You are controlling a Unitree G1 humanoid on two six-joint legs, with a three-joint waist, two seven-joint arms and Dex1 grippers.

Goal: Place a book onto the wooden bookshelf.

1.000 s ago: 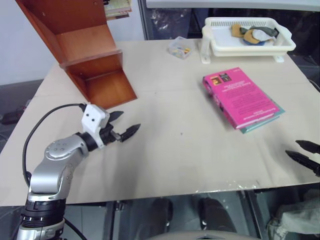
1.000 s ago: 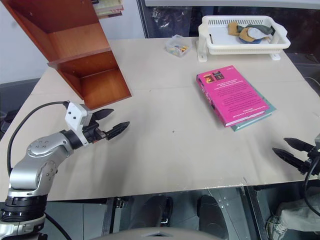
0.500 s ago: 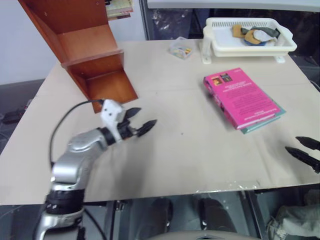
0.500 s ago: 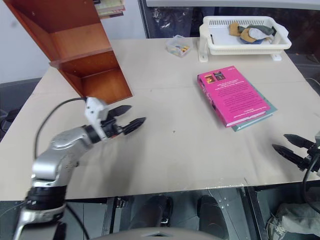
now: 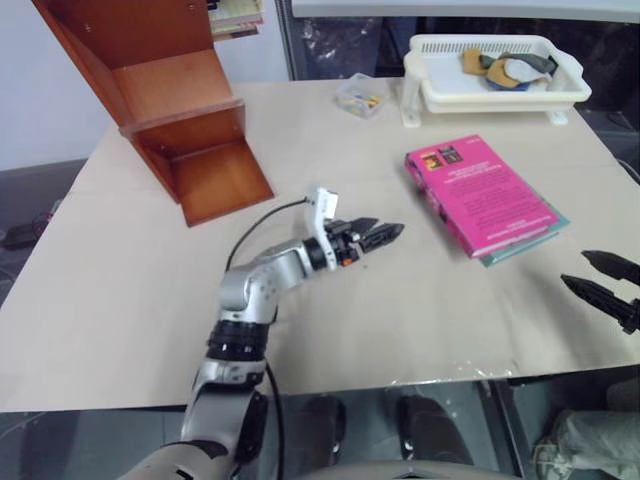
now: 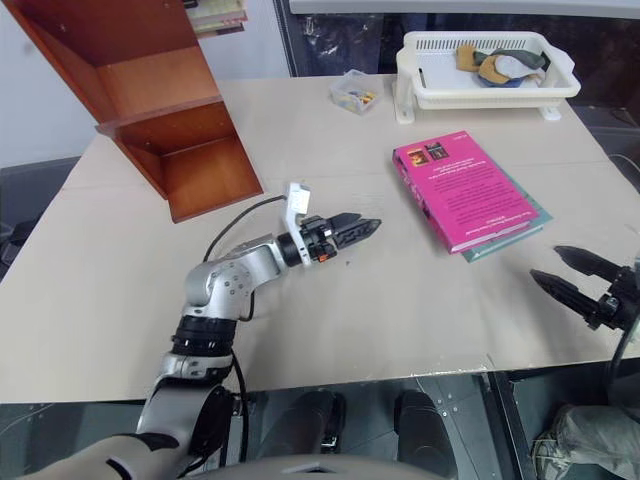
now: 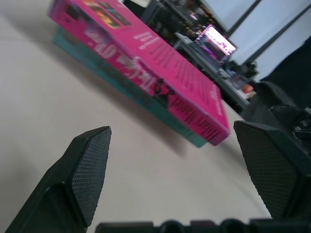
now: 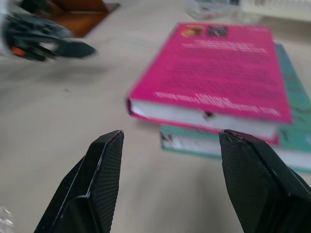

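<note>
Under the book (image 5: 481, 194), a teal book (image 5: 530, 243) shows only edges.

Bare table (image 5: 330, 310) around book (image 5: 480, 192)

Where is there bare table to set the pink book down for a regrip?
Free: the wide stretch between the wooden bookshelf and the book, beyond the left gripper; also the near edge between both arms. Crowded: the far right, by the white basket and small clear box.

Silver-grey jointed left arm (image 5: 255, 290) with white wrist block, looped black cable, orange detail, black ribbed tapered fingers (image 7: 90, 170).
</note>
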